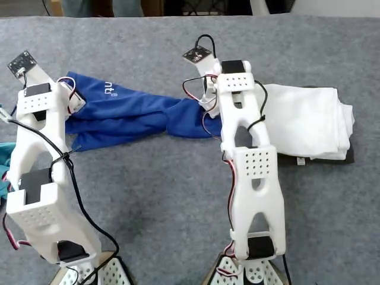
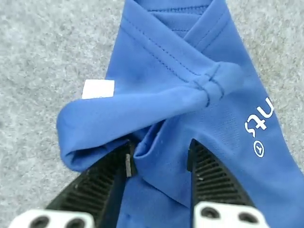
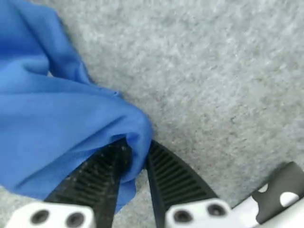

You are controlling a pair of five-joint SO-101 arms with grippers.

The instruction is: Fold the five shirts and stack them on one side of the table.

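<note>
A blue shirt (image 1: 127, 116) lies twisted and stretched across the grey table between the two arms. My left gripper (image 1: 72, 102) is at the shirt's left end. In the left wrist view the left gripper (image 2: 159, 159) is open, its fingers straddling a raised fold of the blue shirt (image 2: 190, 71) near a white label (image 2: 98, 89). My right gripper (image 1: 208, 104) is at the shirt's right end. Seen from the right wrist, that gripper (image 3: 137, 154) is shut on a bunched edge of the blue shirt (image 3: 57, 123). A stack of folded shirts (image 1: 309, 122), white on top, lies at the right.
A dark folded cloth (image 1: 350, 155) shows under the white stack. A teal cloth (image 1: 5, 155) pokes in at the left edge. Bare grey felt table (image 1: 154, 190) stretches in front between the two arm bases.
</note>
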